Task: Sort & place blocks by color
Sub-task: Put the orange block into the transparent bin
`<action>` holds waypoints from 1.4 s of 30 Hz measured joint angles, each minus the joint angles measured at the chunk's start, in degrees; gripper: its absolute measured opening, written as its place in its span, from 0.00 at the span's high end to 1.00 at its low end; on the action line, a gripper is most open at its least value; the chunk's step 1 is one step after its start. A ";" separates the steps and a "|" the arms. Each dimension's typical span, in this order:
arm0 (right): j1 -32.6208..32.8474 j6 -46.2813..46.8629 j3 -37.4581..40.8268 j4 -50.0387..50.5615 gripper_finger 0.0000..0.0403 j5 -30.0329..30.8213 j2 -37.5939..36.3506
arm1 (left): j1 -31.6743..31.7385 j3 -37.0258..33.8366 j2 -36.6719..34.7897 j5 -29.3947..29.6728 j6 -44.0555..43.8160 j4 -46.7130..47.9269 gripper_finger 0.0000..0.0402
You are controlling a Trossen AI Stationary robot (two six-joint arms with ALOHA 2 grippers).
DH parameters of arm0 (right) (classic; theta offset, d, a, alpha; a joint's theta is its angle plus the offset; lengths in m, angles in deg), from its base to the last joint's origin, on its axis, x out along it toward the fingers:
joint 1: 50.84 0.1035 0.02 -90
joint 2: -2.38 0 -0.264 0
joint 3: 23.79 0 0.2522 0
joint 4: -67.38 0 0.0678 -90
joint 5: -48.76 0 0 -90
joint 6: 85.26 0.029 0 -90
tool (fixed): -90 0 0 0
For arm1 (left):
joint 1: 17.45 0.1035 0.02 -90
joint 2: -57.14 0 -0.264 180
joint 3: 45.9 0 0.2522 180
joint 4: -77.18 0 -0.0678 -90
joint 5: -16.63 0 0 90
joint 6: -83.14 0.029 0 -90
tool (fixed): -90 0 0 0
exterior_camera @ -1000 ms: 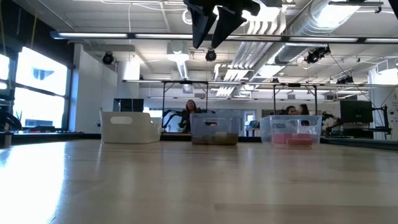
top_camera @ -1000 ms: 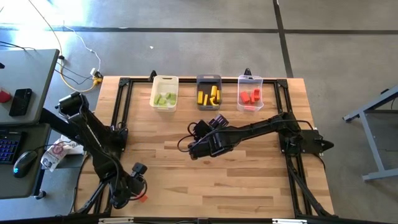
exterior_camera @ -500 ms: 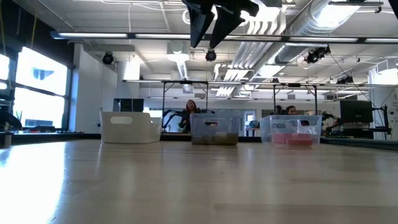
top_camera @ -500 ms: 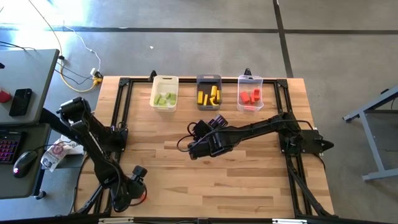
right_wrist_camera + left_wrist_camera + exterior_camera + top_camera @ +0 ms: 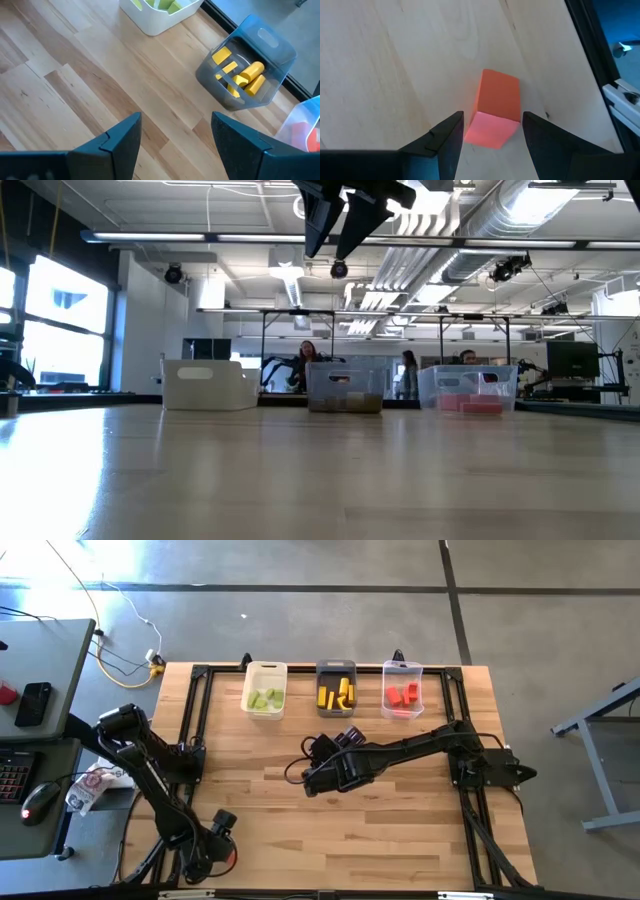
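Reaching low, left claw (image 5: 490,137) straddles red block (image 5: 496,107) on table (image 5: 395,65).

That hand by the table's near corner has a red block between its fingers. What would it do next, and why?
Probably close. The left hand straddles the red block, its fingers standing just off either side, and the block lies on the table, far from the clear bin holding the other reds.

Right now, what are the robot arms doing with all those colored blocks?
They are sorting blocks by color. The white bin holds green ones, the grey bin yellow, the clear bin red. The left gripper, at the table's near left corner, has its fingers around a last red block. The right gripper waits open and empty above mid-table.
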 joint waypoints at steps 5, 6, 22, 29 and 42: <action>0.02 0.00 0.00 -0.02 0.44 -0.18 0.00 | 0.00 0.00 1.36 0.17 0.92 -1.18 0.53; 0.02 0.00 0.00 -0.02 0.44 -0.18 0.00 | 0.00 0.00 1.45 0.26 0.97 -1.21 0.53; 0.02 0.00 0.00 -0.07 0.44 -0.29 0.00 | 0.22 0.00 3.07 1.67 3.02 -2.24 0.61; 0.02 -0.03 0.00 -0.42 0.44 -0.29 0.00 | 0.20 0.00 3.11 1.75 3.06 -2.44 0.75; 0.04 -5.41 0.00 -1.60 0.44 -10.89 0.00 | 4.92 -0.04 1.56 1.81 7.72 -0.94 0.75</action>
